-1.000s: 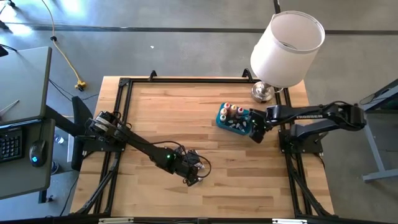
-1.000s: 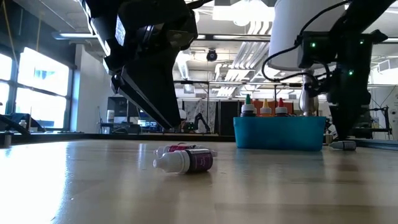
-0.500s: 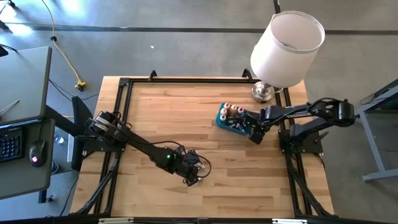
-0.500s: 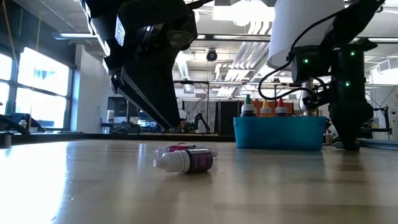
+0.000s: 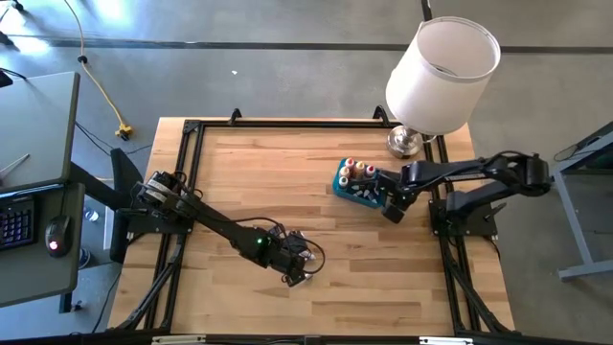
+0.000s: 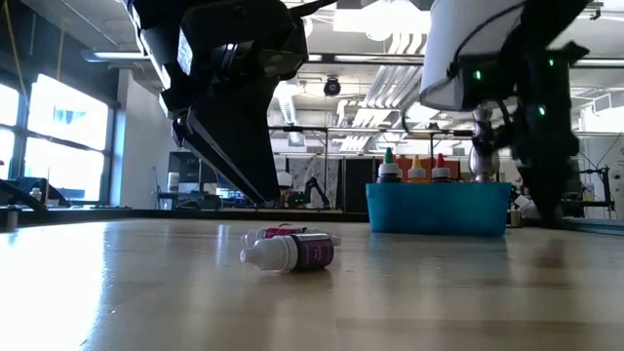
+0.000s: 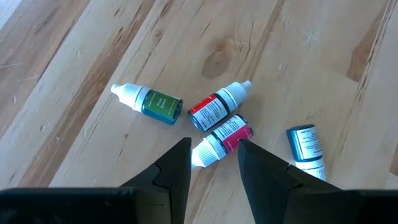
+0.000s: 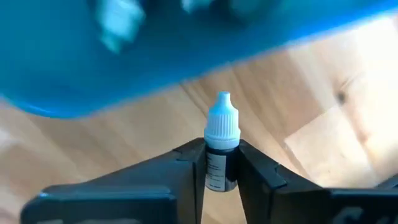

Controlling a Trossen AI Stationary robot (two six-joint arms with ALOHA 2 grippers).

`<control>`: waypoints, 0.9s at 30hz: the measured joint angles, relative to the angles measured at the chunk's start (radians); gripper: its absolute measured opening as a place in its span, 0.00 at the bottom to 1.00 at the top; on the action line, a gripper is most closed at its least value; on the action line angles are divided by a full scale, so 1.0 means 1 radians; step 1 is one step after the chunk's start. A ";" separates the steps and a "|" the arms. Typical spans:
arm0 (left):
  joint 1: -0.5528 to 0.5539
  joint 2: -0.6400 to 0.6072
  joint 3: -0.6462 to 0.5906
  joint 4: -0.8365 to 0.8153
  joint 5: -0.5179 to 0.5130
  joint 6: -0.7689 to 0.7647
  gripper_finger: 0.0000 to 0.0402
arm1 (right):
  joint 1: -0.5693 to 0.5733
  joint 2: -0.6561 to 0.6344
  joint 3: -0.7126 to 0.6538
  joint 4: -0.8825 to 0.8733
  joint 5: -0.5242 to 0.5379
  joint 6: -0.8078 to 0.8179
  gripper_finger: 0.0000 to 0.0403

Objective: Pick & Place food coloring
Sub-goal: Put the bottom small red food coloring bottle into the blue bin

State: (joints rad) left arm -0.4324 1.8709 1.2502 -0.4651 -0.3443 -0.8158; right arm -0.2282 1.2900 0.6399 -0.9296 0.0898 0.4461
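Several food coloring bottles lie on their sides on the wood under my left gripper (image 7: 214, 158): a green one (image 7: 152, 101), a red one (image 7: 217, 107), a magenta one (image 7: 222, 138) and a blue one (image 7: 306, 146). That gripper (image 5: 297, 273) hangs open above them, its fingers on either side of the magenta bottle's cap end and touching nothing. The teal bin (image 5: 359, 182) holds more bottles (image 6: 416, 168), standing upright. My right gripper (image 5: 393, 209), at the bin's near right corner, is shut on a dark-labelled bottle (image 8: 221, 149). My right gripper pinches the dark-labelled bottle's body (image 8: 217, 171) between its two fingers, which come from above and point down. The white cap (image 8: 222, 118) sticks out past the fingertips toward the bin. Whether the bottle is clear of the table does not show.
A white-shaded lamp (image 5: 441, 77) stands on the table's far right corner, just behind the bin. A black frame (image 5: 287, 125) runs around the tabletop. Bare wood lies between the bin and the loose bottles (image 6: 291, 249).
My right gripper has dropped onto the bottle that lay on the table to the right of the bin, then risen a little. The bottle no longer lies at that spot.
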 joint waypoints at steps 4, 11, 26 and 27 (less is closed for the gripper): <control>0.000 0.000 0.000 0.000 0.000 0.000 0.32 | 0.066 -0.057 0.073 -0.127 0.049 0.069 0.20; 0.001 0.000 0.000 0.000 -0.002 0.000 0.32 | 0.170 -0.123 0.227 -0.149 0.244 0.124 0.17; 0.000 0.028 -0.001 0.063 0.131 -0.056 0.32 | 0.069 0.040 0.122 0.207 0.180 -0.047 0.22; 0.000 0.032 0.001 0.074 0.133 -0.062 0.32 | 0.069 0.046 0.116 0.210 0.198 -0.047 0.23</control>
State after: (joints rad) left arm -0.4320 1.9029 1.2508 -0.3907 -0.2117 -0.8779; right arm -0.1593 1.3365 0.7556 -0.7197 0.2879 0.3992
